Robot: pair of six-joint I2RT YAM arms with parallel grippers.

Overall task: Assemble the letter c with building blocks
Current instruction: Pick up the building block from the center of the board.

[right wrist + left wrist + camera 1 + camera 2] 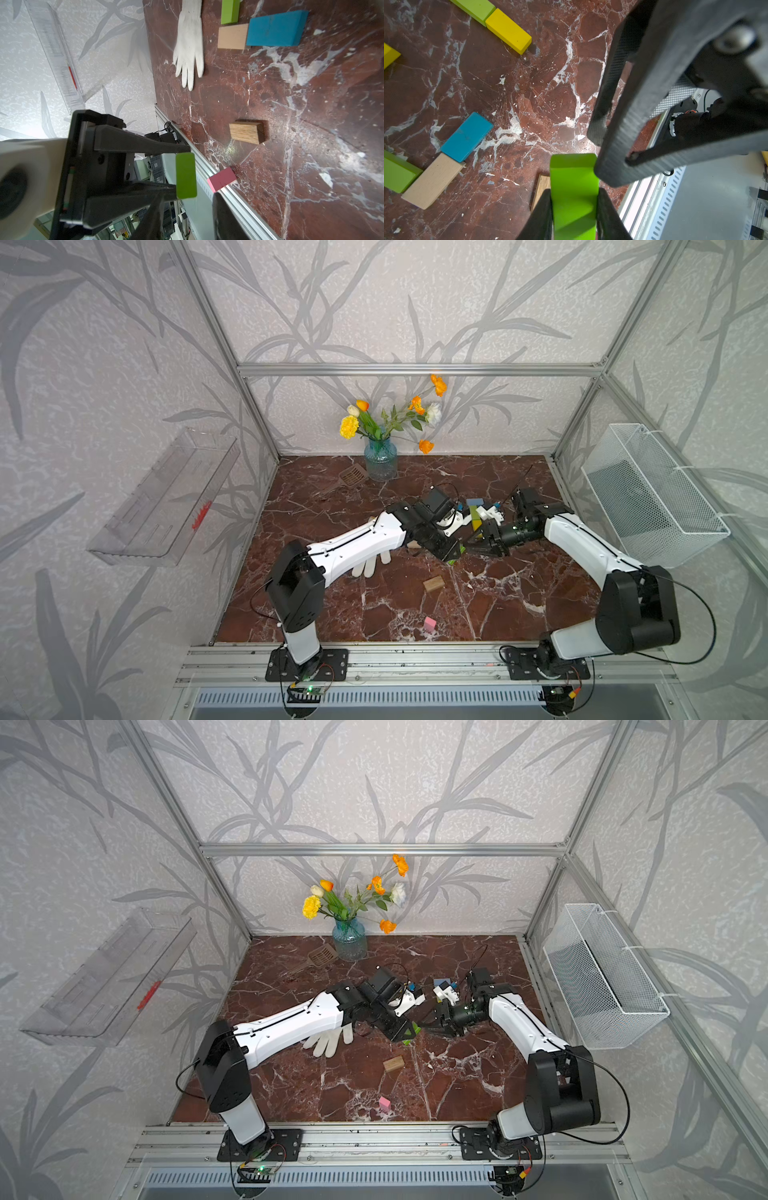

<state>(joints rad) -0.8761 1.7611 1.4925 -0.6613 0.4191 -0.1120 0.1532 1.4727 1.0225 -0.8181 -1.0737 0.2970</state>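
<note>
My left gripper [574,191] is shut on a bright green block [574,197], held well above the table near the middle [454,556]. My right gripper [190,194] comes at it from the right [478,541], jaws apart on either side of the block's free end [186,175], with a gap on one side. Laid flat on the table are a yellow block [508,31] end to end with a green one [475,8], a blue block [467,137], a plain wood block [432,180] and another green block [398,172].
A dark wood block [433,584] and a pink block [430,624] lie loose toward the front edge. A white glove [372,564] lies under my left forearm. The brown spatula [351,479] and flower vase [380,458] stand at the back; a wire basket [652,497] hangs on the right.
</note>
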